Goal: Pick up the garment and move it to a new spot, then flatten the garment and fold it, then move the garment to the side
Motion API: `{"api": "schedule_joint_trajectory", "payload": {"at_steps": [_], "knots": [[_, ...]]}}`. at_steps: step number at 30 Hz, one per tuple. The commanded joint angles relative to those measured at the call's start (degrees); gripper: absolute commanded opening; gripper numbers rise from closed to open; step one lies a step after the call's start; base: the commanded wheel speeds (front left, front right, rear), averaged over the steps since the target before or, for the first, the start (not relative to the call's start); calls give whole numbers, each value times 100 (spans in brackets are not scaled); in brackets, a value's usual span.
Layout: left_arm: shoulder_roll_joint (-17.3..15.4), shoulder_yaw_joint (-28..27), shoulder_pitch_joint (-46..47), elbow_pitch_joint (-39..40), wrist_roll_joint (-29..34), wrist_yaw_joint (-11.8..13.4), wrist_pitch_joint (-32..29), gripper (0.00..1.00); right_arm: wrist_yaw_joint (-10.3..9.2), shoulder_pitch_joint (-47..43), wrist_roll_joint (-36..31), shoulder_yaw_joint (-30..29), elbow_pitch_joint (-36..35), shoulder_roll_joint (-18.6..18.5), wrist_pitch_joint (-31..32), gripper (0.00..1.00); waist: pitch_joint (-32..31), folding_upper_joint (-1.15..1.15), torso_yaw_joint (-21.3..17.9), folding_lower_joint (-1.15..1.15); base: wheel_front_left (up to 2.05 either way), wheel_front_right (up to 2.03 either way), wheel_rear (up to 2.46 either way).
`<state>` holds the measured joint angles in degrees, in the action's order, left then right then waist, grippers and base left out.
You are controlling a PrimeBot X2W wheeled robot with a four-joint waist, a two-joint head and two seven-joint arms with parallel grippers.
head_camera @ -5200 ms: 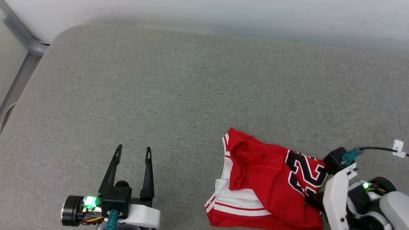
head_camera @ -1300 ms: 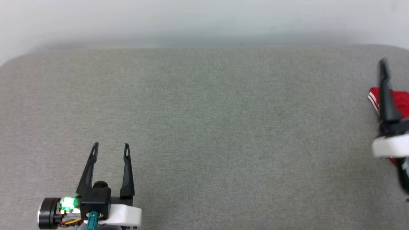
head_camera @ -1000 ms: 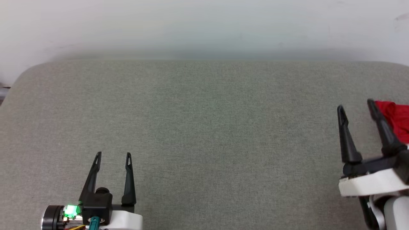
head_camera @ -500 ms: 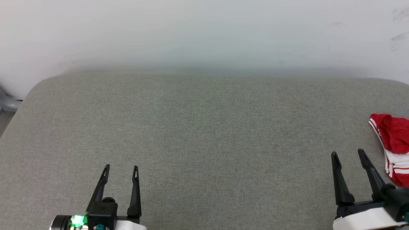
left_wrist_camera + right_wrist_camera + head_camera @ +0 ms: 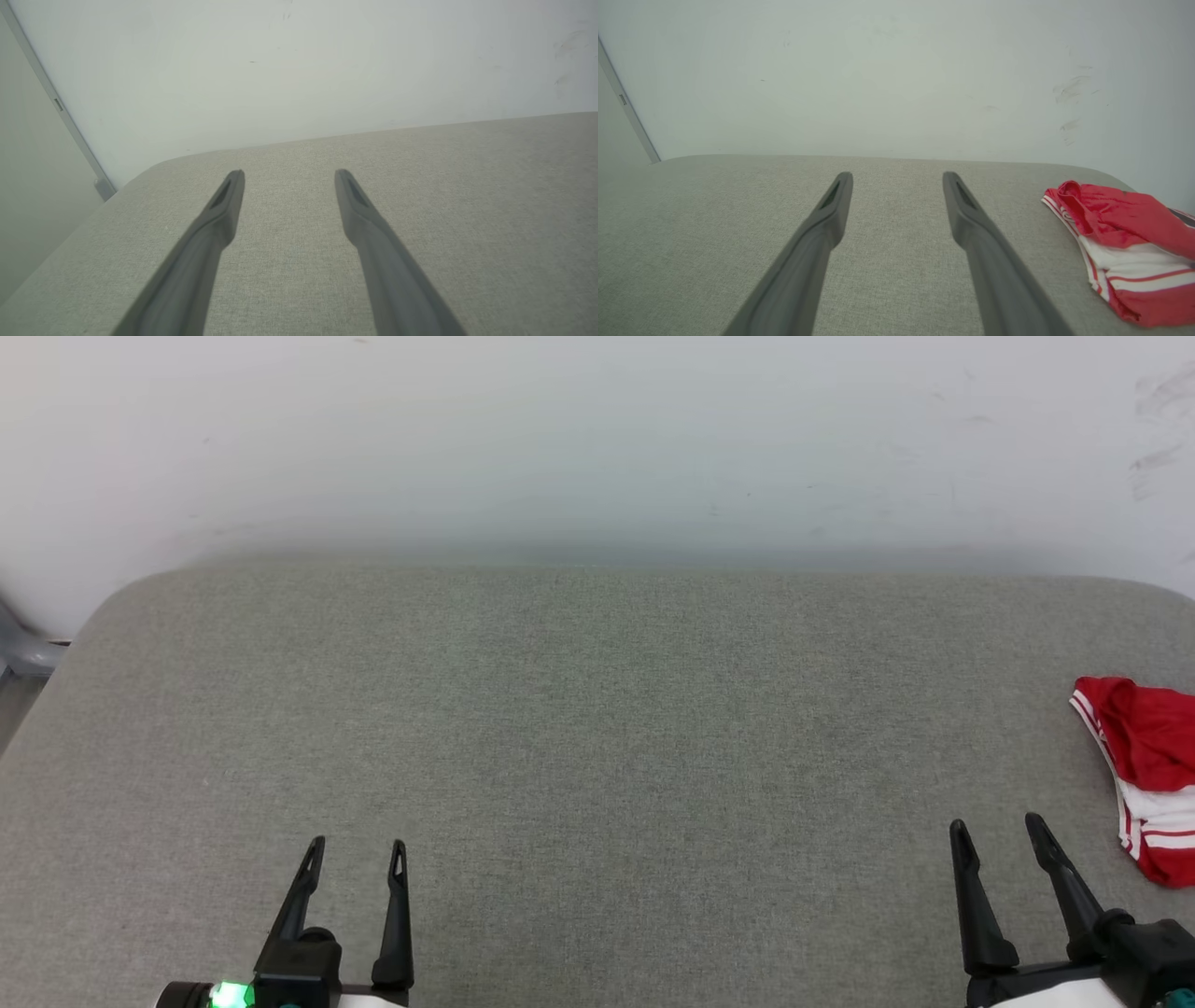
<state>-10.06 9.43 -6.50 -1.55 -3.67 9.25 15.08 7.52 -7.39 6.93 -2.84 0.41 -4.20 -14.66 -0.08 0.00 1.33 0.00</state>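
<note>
The red-and-white T-shirt (image 5: 1144, 775) is lying bunched at the far right edge of the grey padded surface (image 5: 597, 737), near the right gripper (image 5: 995, 820) and well apart from the left gripper (image 5: 358, 843). Both are held well above the surface with jaws spread wide, pinching nothing. As I judge it, the task is nearing its end — the garment is sitting off to the side in a compact bundle — though it is looking more crumpled than folded. Both the head view and the right wrist view are cutting off its right part, and no lettering is readable.
</note>
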Motion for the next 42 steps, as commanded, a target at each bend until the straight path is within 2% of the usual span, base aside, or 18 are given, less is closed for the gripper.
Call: {"api": "schedule_joint_trajectory", "payload": {"at_steps": [1,12,13,17,42], "knots": [[35,-5,-35,2,39,-13,11,100,-7,-78,-4,-2,-21,28,-1,100,1,0,-4,0,0,0,0],[125,-113,-69,-27,48,-162,10,100,-7,-94,-20,-1,-10,60,33,100,-19,0,-22,0,0,0,0],[133,-86,-30,-37,38,-169,-1,0,1,-26,1,0,19,38,34,0,-19,0,-24,0,0,0,0],[173,-48,-87,-248,28,-170,-4,0,1,-36,24,14,232,48,56,0,-20,0,-25,0,0,0,0],[208,-350,349,-562,-2907,-641,-527,0,0,409,2800,32,566,-33,588,0,-11,0,-46,0,0,0,0]]}}
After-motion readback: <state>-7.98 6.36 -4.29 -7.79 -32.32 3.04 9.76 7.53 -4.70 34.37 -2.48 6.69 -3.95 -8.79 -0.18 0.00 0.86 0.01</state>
